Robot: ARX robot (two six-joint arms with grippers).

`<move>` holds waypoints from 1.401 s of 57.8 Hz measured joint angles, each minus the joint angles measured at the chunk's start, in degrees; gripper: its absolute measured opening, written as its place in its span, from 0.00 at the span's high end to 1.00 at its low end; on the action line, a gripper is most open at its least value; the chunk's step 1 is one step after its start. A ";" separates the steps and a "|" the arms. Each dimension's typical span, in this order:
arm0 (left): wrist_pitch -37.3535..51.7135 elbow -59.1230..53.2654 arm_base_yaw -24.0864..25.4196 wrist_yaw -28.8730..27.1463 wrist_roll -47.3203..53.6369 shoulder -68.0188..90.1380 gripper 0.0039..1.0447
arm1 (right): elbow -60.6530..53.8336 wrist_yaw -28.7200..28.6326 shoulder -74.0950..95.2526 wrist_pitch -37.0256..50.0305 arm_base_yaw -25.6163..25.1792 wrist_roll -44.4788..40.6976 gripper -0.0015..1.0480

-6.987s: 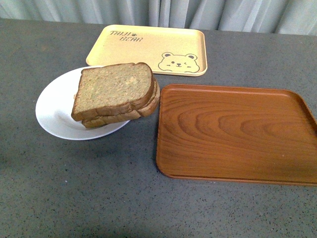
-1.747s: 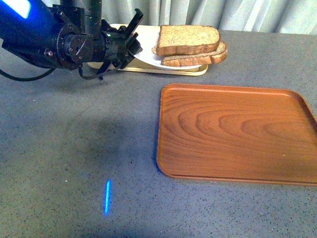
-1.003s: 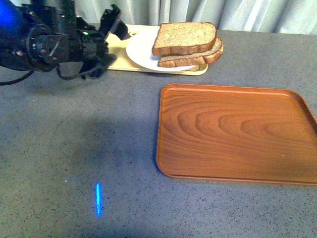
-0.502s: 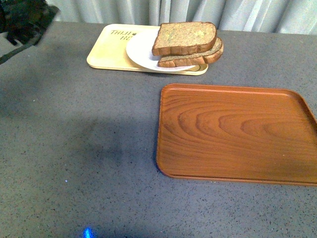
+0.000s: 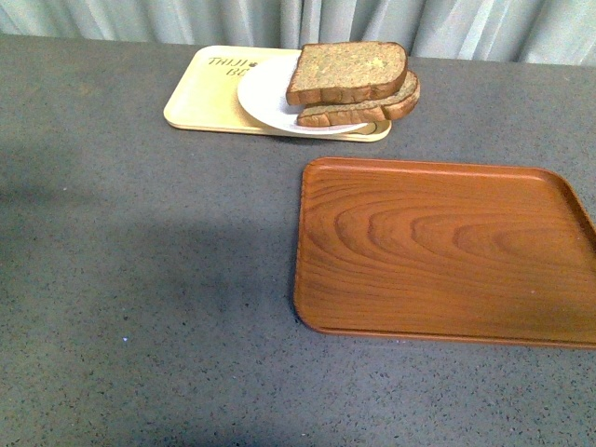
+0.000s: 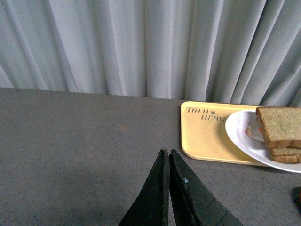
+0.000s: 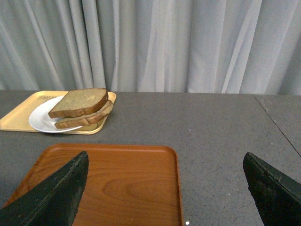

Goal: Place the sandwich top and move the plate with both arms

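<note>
We judge the task nearly finished: the sandwich top (image 5: 346, 70) lies on the plate (image 5: 265, 93) (upper centre, on the yellow tray (image 5: 207, 98)). The left gripper (image 6: 168, 160) is clenched and empty, the right gripper (image 7: 164, 188) spread wide; next, both only need to stay clear.

Matt speckled grey table (image 5: 140, 279); wood-grain brown tray (image 5: 447, 251), slightly glossy; smooth white plate (image 5: 265, 98), perhaps ceramic.
</note>
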 joint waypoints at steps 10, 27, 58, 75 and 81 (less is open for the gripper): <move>-3.58 -4.59 1.84 1.75 0.26 -7.65 0.99 | 0.00 -0.02 0.00 0.00 0.00 0.00 0.09; -11.89 -9.38 4.94 4.74 0.48 -20.70 0.99 | 0.00 -0.02 0.00 0.00 0.00 0.00 0.09; -31.58 -12.41 4.98 4.74 0.48 -44.28 0.99 | 0.00 0.00 0.00 0.00 0.00 0.00 0.09; -40.63 -12.44 4.98 4.74 0.50 -54.03 0.99 | 0.00 0.00 0.00 0.00 0.00 0.00 0.09; -43.28 -12.44 4.98 4.74 0.48 -56.85 0.99 | 0.00 -0.02 0.00 0.00 0.00 0.00 0.09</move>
